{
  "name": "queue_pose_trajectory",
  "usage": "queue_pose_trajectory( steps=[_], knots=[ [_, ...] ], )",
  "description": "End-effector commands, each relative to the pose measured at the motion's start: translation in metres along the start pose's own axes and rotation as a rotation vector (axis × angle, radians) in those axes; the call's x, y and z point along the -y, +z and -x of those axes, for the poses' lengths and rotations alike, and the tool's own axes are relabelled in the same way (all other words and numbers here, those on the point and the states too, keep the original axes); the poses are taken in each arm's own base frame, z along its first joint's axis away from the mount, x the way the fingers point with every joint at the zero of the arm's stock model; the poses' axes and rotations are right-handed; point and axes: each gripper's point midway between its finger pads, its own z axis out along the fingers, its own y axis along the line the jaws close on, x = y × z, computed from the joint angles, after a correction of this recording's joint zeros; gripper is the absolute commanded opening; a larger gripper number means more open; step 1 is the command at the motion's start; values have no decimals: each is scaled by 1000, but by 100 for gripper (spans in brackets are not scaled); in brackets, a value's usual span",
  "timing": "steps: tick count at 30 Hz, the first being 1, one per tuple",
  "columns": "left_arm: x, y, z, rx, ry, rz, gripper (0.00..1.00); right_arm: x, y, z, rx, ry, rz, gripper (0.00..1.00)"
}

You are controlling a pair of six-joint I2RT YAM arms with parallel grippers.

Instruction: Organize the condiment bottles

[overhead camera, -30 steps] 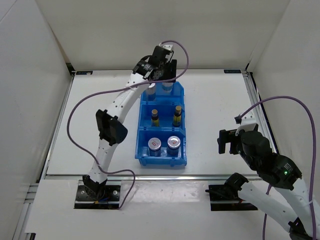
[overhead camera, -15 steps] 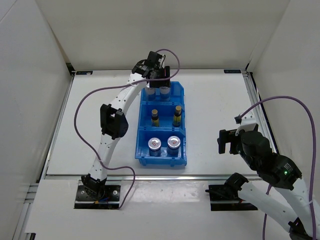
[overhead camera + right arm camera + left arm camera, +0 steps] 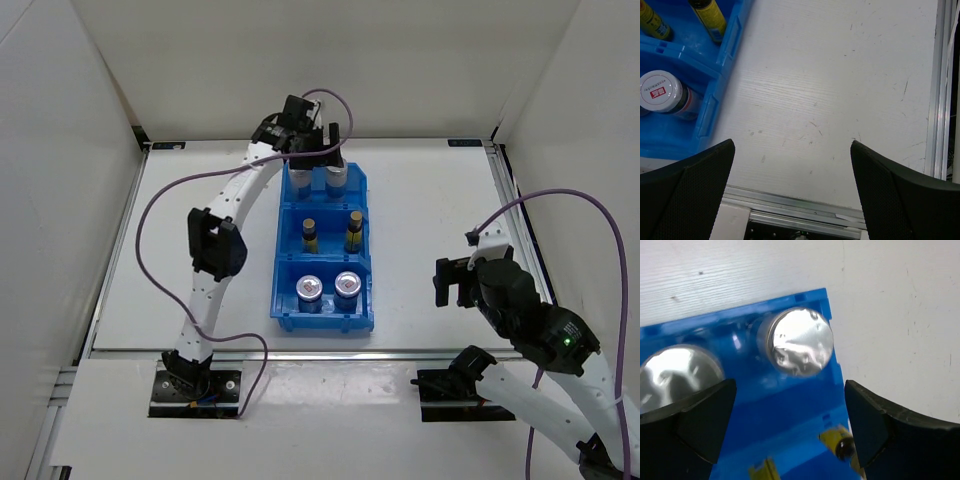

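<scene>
White table (image 3: 440, 220), left gripper (image 3: 790, 395) agape above silver-capped shakers (image 3: 800, 342), right gripper (image 3: 792, 150) agape, empty

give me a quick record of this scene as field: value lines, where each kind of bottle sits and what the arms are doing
bin: blue, three compartments
far compartment: two shakers, upright
middle compartment: two amber bottles
near compartment: two jars
left gripper: jaws open, above the shakers, holding nothing
right gripper: jaws open, over the table right of the bin
</scene>
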Motion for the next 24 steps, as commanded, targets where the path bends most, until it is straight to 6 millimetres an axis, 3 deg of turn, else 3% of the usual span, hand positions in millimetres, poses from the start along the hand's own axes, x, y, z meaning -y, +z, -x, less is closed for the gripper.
queue_pose_trajectory(
  steps=[1, 2, 4, 5, 7, 8, 9, 10, 11, 12, 14, 16, 17, 18, 19, 24],
  knots=[
    [32, -141, 74, 282, 67, -15, 100, -2, 3, 6, 24, -3, 4, 100],
    [30, -179, 75, 330, 90, 23, 100, -2, 3, 6, 24, -3, 4, 100],
    [32, -214, 69, 375, 126, 62, 100, -5, 3, 8, 30, 1, 16, 100],
    [26, -242, 55, 393, 142, 108, 100, -4, 3, 8, 30, -9, 16, 100],
    [17, -263, 43, 435, 195, 147, 100, -11, 4, 6, 23, -22, 54, 100],
    [12, -305, 40, 520, 202, 175, 100, -12, 3, 6, 28, -34, 70, 100],
    [-15, -284, 6, 445, 237, 245, 100, -15, 1, 8, 43, -37, 93, 100],
    [-23, -291, 2, 494, 242, 273, 100, -18, 1, 8, 40, -49, 112, 100],
    [-46, -299, -7, 520, 237, 359, 100, -20, -3, 11, 62, -53, 131, 100],
    [-71, -302, -44, 507, 244, 415, 100, -18, -7, 12, 82, -44, 135, 100],
    [-103, -318, -65, 558, 217, 522, 100, -15, -13, 15, 117, -29, 142, 100],
    [-121, -329, -103, 559, 242, 541, 100, -14, -15, 15, 126, -25, 143, 100],
    [-120, -331, -111, 571, 256, 512, 100, -14, -17, 16, 134, -22, 145, 100],
    [-117, -346, -116, 625, 260, 484, 100, -16, -15, 15, 123, -26, 152, 100],
    [-122, -336, -132, 595, 278, 476, 100, -17, -13, 14, 112, -31, 150, 100],
    [-138, -339, -148, 673, 263, 509, 100, -33, 2, 6, 31, -85, 194, 100]
  ],
)
